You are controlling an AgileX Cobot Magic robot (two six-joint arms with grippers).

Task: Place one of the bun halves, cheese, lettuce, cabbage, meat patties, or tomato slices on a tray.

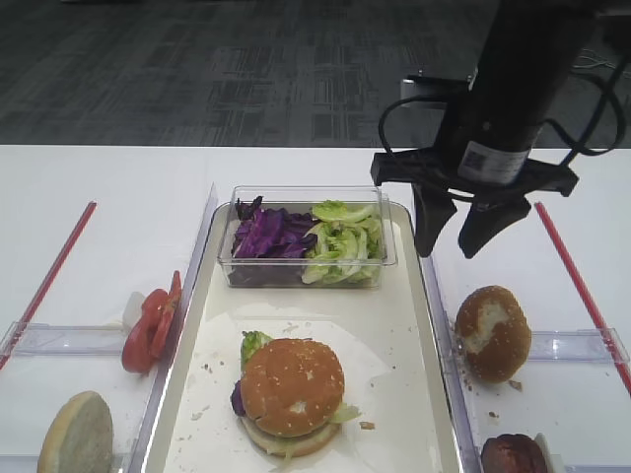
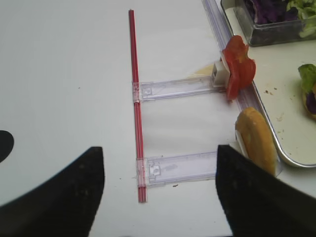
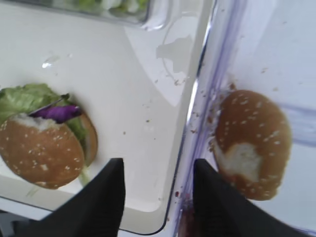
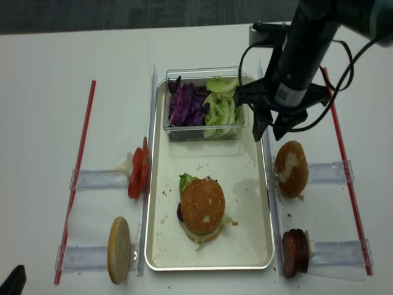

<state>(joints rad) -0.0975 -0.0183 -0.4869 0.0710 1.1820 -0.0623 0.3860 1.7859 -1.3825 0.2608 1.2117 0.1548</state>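
The tray holds a stacked burger topped by a golden speckled bun half. Lettuce and purple cabbage fill a clear box at the tray's far end. My right gripper hangs open and empty over the tray's right rim. Right of the tray lie a bun with a torn white patch and a meat patty. My left gripper is open over bare table left of the tomato slices. A bit of cheese shows by the tomato slices.
A pale flat-faced bun half leans on a clear side tray at the front left. Red strips run along both outer sides. Crumbs dot the tray's bare surface.
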